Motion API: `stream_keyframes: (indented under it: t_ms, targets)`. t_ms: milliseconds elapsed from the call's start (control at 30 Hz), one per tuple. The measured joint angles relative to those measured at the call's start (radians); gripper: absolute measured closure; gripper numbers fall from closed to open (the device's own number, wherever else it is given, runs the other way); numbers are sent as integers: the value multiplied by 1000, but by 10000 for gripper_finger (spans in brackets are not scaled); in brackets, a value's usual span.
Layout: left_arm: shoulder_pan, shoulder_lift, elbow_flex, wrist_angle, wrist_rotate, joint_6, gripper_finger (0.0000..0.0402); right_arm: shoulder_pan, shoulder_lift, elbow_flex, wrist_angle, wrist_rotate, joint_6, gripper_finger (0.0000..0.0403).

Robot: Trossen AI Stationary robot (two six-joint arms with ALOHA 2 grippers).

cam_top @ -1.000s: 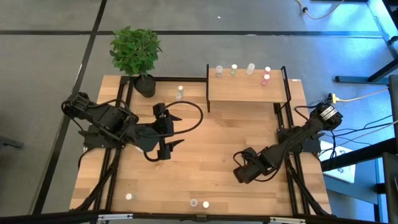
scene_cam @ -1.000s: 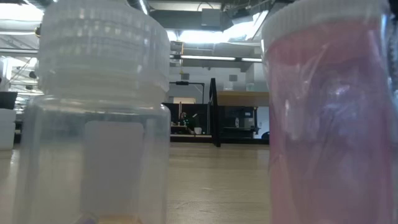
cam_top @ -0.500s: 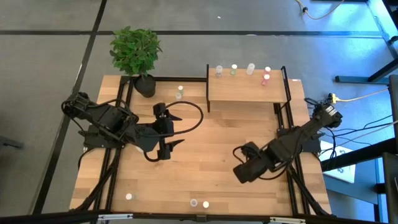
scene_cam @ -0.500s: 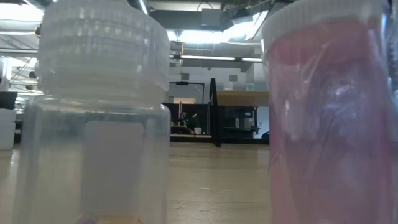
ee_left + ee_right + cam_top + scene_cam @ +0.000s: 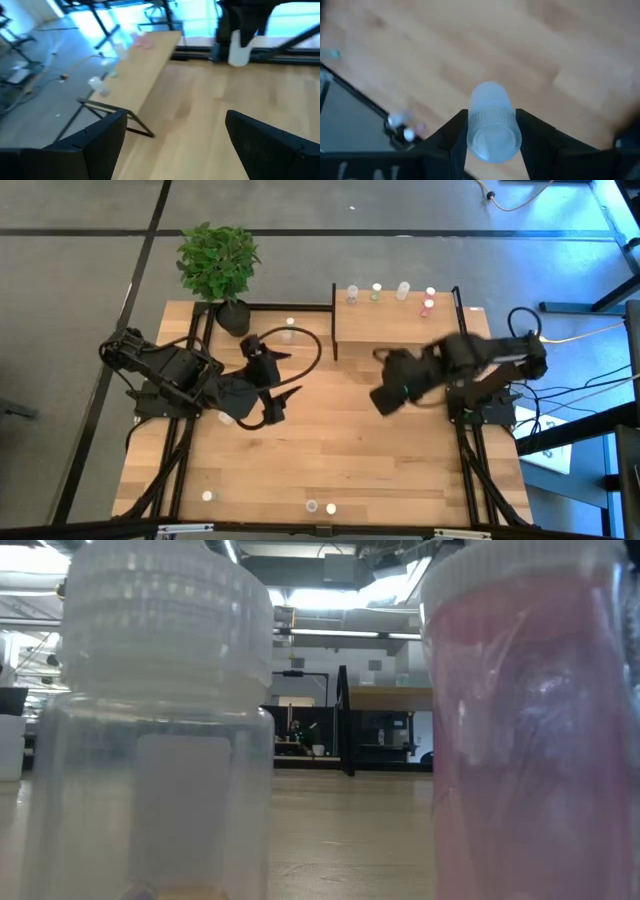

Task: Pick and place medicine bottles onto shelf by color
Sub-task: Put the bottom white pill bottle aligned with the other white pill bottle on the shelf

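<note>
My right gripper [image 5: 386,394] hangs above the table just in front of the shelf [image 5: 395,327], shut on a small translucent bottle [image 5: 491,102] with a pale ribbed cap. Several bottles stand along the shelf's far edge, among them a pink one [image 5: 427,307] and a green one [image 5: 376,291]. My left gripper [image 5: 276,377] is open over the table's left half, with nothing between its fingers. One bottle [image 5: 289,324] stands on the table near the plant. Three more stand at the near edge: [image 5: 207,496], [image 5: 312,506], [image 5: 331,508]. My right gripper pinches the bottle's cap end [image 5: 492,134] between its two fingers, which come from above and point steeply down. The bottle body [image 5: 239,49] hangs upright below the fingers, lifted clear of the table.
A potted plant [image 5: 218,265] stands at the table's far left corner. Black frame rails run along both sides of the table. In the low view a white-capped bottle [image 5: 150,720] and a pink bottle [image 5: 530,720] stand right in front of the camera.
My right gripper has risen from low over the table's near right part and swung toward the far edge, up to the shelf's front, carrying the bottle with it. My left gripper has turned a little in place and stays open.
</note>
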Motion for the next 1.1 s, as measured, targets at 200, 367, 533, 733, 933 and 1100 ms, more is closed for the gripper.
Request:
stream_keyframes:
  t_ms: [200,367,533,733,933,1100]
  targets:
    - [28,0,0,0,-121,-29,67,-234,-4,79,0,3,-268,252]
    - [116,0,0,0,-118,-49,67,-457,-3,108,1,-44,-494,252]
    - [235,14,0,-13,-15,-46,67,-670,-3,109,1,-97,-682,252]
    - [332,24,0,13,4,-44,67,-847,-3,63,1,-97,-825,252]
    - [372,25,0,65,-21,30,67,-955,-3,-49,0,-84,-887,252]
    - [405,41,0,78,-10,34,67,-992,-2,-119,12,-63,-867,252]
